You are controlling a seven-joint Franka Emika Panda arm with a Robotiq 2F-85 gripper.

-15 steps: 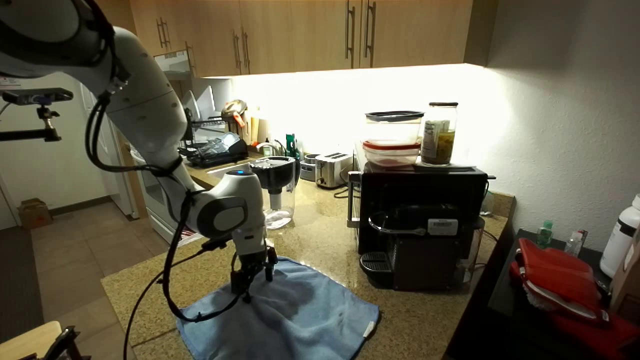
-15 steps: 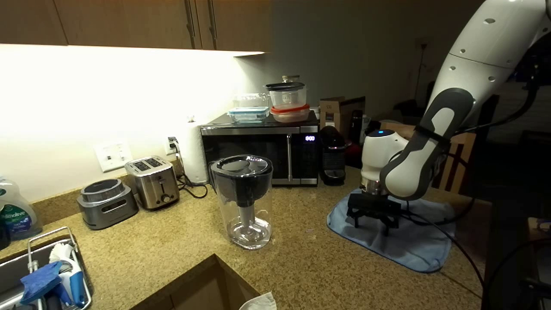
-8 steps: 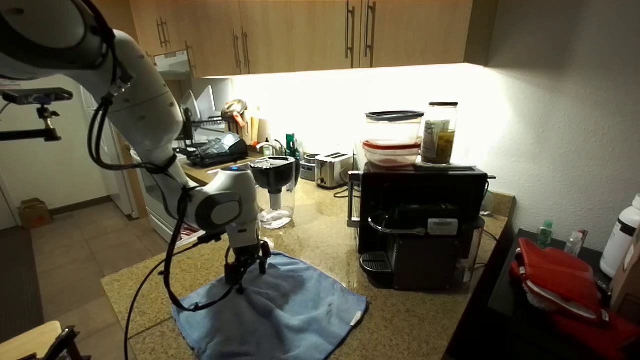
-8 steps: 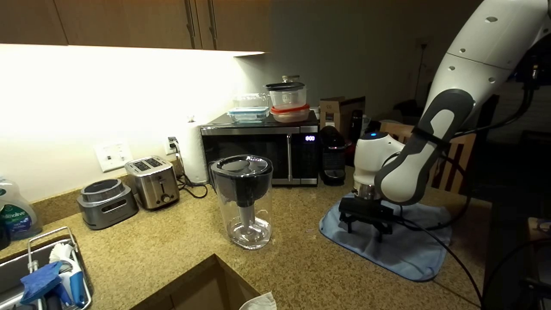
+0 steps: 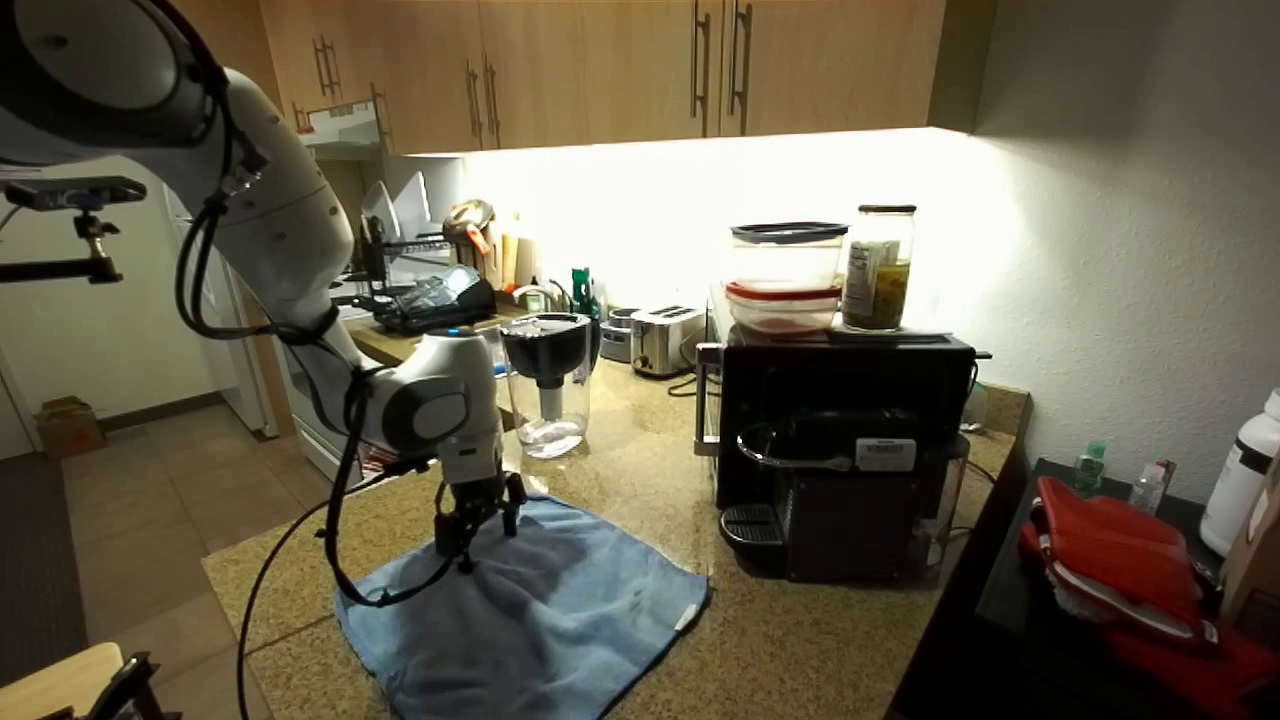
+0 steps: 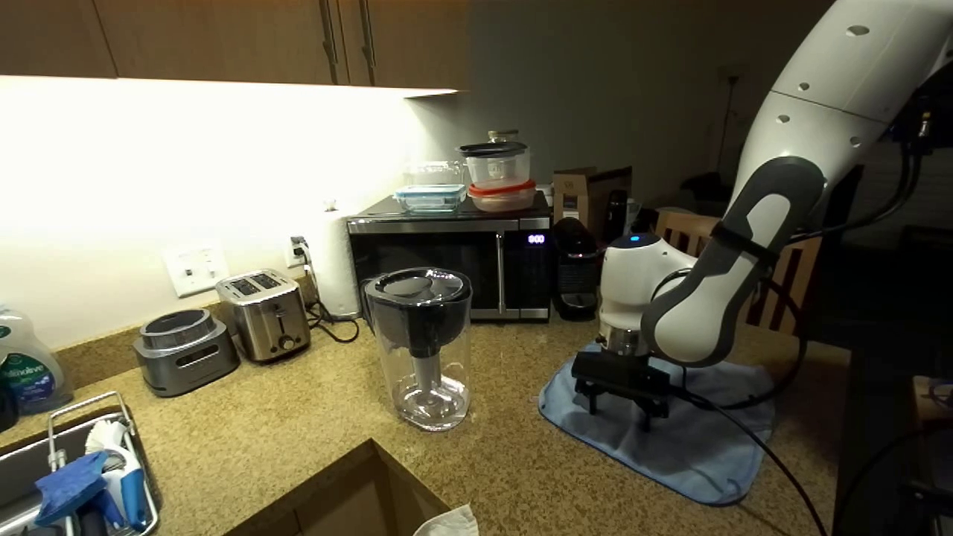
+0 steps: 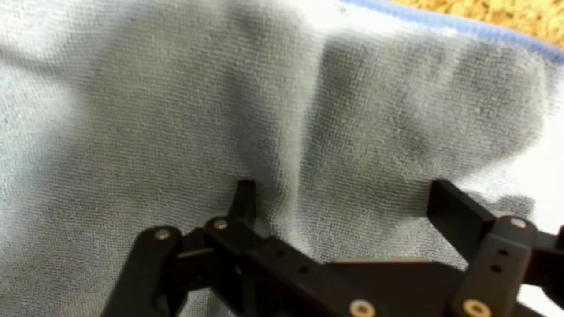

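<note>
A blue cloth (image 5: 600,600) lies spread and slightly wrinkled on the speckled countertop (image 5: 780,650). It also shows in the other exterior view (image 6: 670,465) and fills most of the wrist view (image 7: 154,132). My gripper (image 5: 488,550) points down onto the cloth, near its edge on the pitcher's side. In the wrist view my gripper (image 7: 343,182) is open, its two black fingers (image 7: 456,213) wide apart. A soft fold of cloth runs between them, not pinched. The fingertips appear to touch the cloth.
A clear water pitcher with a black top (image 6: 421,327) stands near the cloth. A black coffee machine (image 5: 840,510) stands beside the microwave (image 6: 439,260), which carries food containers (image 5: 785,305). A toaster (image 6: 272,327) stands along the wall. The arm's cable (image 5: 345,540) hangs over the cloth.
The gripper has moved away from the coffee machine, leftward in both exterior views. The cloth has slid along with it across the counter. The gripper stays open.
</note>
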